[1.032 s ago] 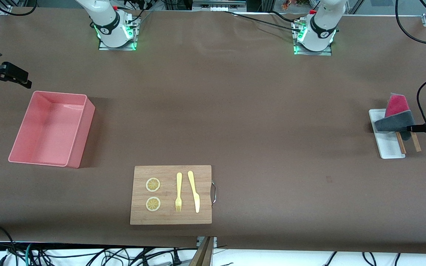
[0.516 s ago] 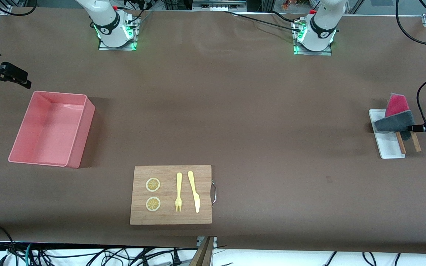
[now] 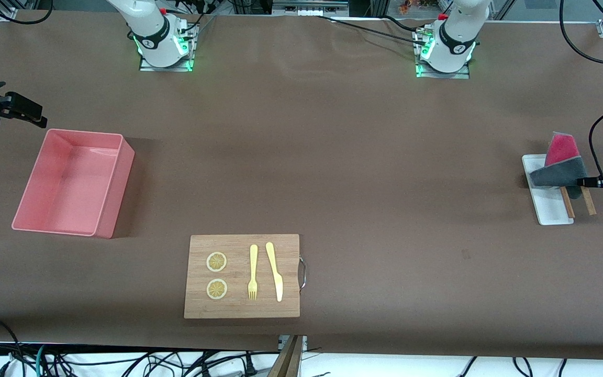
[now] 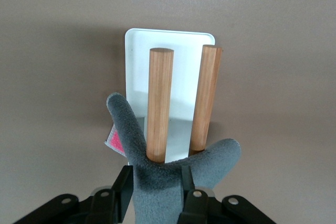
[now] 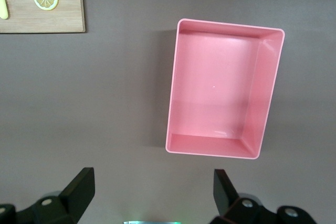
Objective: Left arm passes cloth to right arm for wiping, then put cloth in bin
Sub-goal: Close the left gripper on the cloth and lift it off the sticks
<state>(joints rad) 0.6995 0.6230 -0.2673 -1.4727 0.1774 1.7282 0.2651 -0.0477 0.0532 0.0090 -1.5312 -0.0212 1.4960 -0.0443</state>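
The cloth point(image 3: 559, 172), dark grey with a magenta-red face showing, lies on the small white tray point(image 3: 548, 208) at the left arm's end of the table. My left gripper point(image 3: 580, 181) is closing on its grey edge. In the left wrist view the cloth point(image 4: 132, 142) sits between the black fingers point(image 4: 122, 190) and covers the near ends of two wooden sticks point(image 4: 160, 98). The pink bin point(image 3: 115, 193) stands empty at the right arm's end. My right gripper point(image 3: 37, 114) is open and empty, up in the air beside the bin. The bin also shows in the right wrist view point(image 5: 265, 93).
A wooden board point(image 3: 199, 309) with two lemon slices point(image 3: 216, 262), a yellow fork point(image 3: 253, 272) and a yellow knife point(image 3: 275, 272) lies nearest the front camera. Its corner shows in the right wrist view point(image 5: 58, 22). Both arm bases stand along the table edge farthest from the camera.
The right gripper has shifted very slightly beside the bin. The left gripper and the cloth have not visibly moved.
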